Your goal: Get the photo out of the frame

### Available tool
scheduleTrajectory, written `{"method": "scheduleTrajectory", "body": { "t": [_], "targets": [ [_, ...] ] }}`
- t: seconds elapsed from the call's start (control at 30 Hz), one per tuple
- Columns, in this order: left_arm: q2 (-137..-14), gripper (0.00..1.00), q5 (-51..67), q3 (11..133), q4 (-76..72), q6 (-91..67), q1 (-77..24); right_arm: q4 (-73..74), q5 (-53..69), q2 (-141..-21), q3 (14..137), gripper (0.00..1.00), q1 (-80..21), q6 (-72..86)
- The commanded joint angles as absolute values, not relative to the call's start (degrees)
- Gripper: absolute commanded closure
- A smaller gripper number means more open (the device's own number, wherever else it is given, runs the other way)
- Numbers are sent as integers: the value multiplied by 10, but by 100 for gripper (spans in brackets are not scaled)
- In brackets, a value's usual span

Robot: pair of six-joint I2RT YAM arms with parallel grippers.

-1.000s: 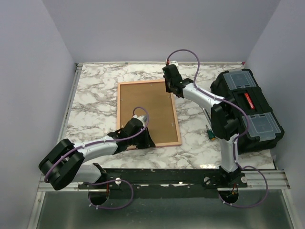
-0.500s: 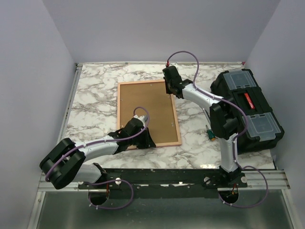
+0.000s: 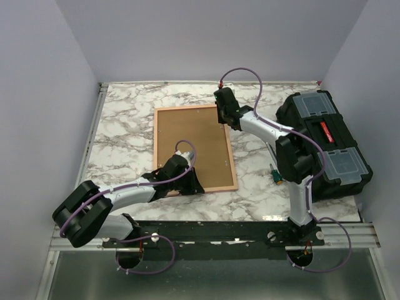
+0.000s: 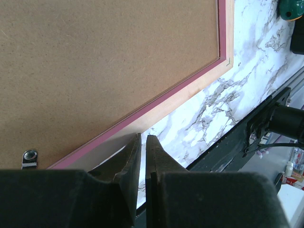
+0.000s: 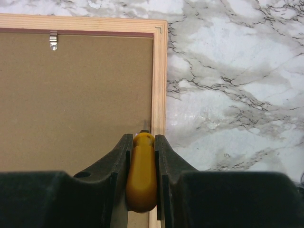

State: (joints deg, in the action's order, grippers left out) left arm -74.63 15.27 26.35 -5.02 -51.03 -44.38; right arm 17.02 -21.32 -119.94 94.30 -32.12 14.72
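Note:
The pink frame (image 3: 229, 156) lies face down on the marble table, its brown backing board (image 3: 187, 140) facing up. The photo is hidden under that board. My left gripper (image 3: 194, 183) sits at the frame's near edge (image 4: 180, 97); its jaws (image 4: 143, 137) are shut to a thin slit with nothing between them. My right gripper (image 3: 223, 119) is at the frame's far right corner, shut on a yellow-handled screwdriver (image 5: 141, 175). The tool's tip meets the seam between the board and the frame's right rail (image 5: 159, 85).
A black toolbox (image 3: 325, 140) with clear lid compartments stands at the right. A small green tool (image 3: 274, 175) lies between it and the frame. Metal retaining clips (image 5: 53, 40) (image 4: 29, 156) sit on the board's edges. A black rail (image 3: 212, 231) runs along the near edge.

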Motion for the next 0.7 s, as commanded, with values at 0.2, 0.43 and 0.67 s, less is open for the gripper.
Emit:
{"method": "scheduleTrajectory", "body": {
  "t": [0.2,0.43,0.67],
  "targets": [
    [-752,88,153,273,-54,-506,-441,210,-198,-1180,891,99,-317,163],
    [-753,88,153,274,-56,-507,-441,217,-182,-1155,869,99,-317,170],
    [-758,88,152,274,-58,-508,-441,239,-155,-1154,868,99,-318,181]
  ]
}}
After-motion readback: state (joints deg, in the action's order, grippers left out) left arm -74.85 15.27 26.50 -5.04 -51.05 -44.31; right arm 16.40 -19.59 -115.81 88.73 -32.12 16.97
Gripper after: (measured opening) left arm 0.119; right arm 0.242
